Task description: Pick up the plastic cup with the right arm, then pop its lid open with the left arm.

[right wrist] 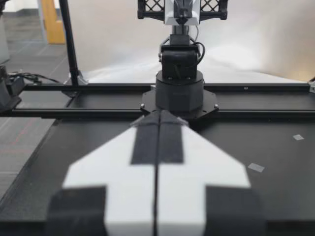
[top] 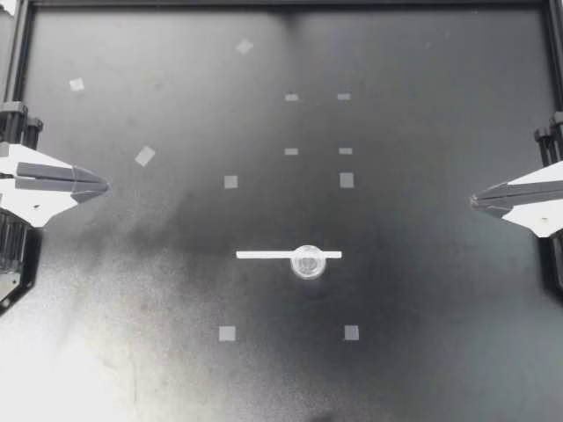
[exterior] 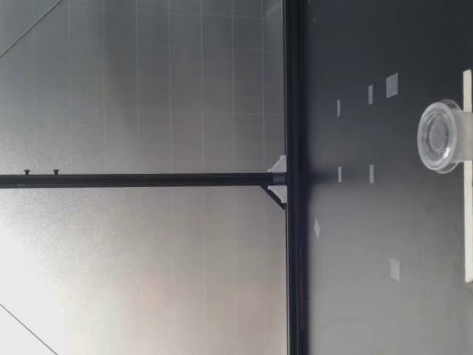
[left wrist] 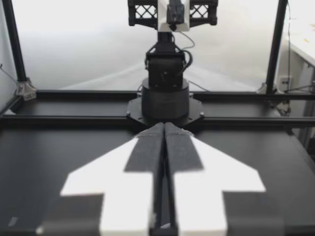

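The small clear cup [top: 308, 261] sits untouched on the white strip [top: 264, 255] at mid counter [top: 422, 352], well apart from the left gripper [top: 104, 185] and the right gripper [top: 475, 200], these 2 having jaws pressed together, empty.

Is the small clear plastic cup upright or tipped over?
Upright: the small clear plastic cup shows a round outline from above, and its wide rim faces up in the low view.

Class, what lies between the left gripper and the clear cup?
In the top view, only bare table and the white strip separate left gripper from clear cup.
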### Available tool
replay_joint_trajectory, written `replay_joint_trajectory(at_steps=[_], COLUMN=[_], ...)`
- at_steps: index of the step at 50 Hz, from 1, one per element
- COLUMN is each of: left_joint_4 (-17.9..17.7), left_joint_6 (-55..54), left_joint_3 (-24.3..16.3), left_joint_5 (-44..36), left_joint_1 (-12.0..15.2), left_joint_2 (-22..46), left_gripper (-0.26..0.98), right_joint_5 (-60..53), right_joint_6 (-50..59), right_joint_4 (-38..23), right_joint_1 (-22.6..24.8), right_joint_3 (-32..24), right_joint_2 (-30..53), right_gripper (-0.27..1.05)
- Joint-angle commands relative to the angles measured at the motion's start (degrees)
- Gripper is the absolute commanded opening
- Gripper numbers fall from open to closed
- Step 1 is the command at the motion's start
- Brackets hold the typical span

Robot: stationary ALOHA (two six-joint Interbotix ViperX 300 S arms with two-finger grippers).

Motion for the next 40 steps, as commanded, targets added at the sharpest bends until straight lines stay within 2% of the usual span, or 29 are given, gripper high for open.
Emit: replay_joint_trajectory(at_steps=[1, 4, 9, 12, 15, 20, 24, 30, 33, 36, 40], left_joint_4=[-0.18, -0.97, -5.45, -6.94, -6.77, -6.77, -6.77, -6.77, -6.77, -6.77, -6.68], left_joint_6=[-0.53, -0.88, -0.97, -0.18, 0.53, 1.93, 2.37, 2.55, 2.37, 2.64, 3.25], left_joint_3=[2.81, 4.66, 4.39, 1.76, -1.76, -8.44, -12.13, -15.73, -17.75, -19.6, -22.24], left_joint_5=[0.0, -0.35, 0.18, 1.67, 4.83, 10.28, 11.16, 10.55, 10.11, 9.84, 9.67], left_joint_1=[-0.62, -0.62, -0.26, 0.09, 0.44, 0.7, 0.7, 0.7, 0.53, 0.18, -0.26], left_joint_2=[0.97, 1.14, 1.76, 3.52, 6.86, 16.88, 24.79, 35.77, 41.84, 46.49, 51.59], left_gripper=[0.06, -0.03, -0.07, -0.07, -0.07, -0.07, -0.07, -0.07, -0.07, -0.07, -0.07], right_joint_5=[0.0, 0.09, 0.26, 0.44, 0.44, -0.35, -2.2, -10.55, -16.44, -22.76, -27.77], right_joint_6=[-0.09, -0.26, -0.09, 0.18, 0.7, 3.69, 6.94, 10.81, 12.22, 13.36, 14.15], right_joint_4=[0.0, -0.09, -0.09, 0.0, 0.44, 2.55, 2.81, 1.58, 0.44, 0.0, 0.0], right_joint_1=[-0.09, -0.09, -0.09, -0.09, -0.09, -0.09, -0.09, 0.0, 0.35, 0.44, 0.53], right_joint_3=[0.44, 2.11, 3.52, 3.6, 3.52, 3.78, 3.6, 3.16, 2.99, 2.37, 0.97], right_joint_2=[0.44, 0.62, 1.23, 2.55, 5.36, 13.89, 21.09, 31.82, 37.53, 44.12, 51.06], right_gripper=[-0.06, -0.14, -0.15, -0.14, -0.14, -0.13, -0.07, 0.15, 0.33, 0.58, 0.8])
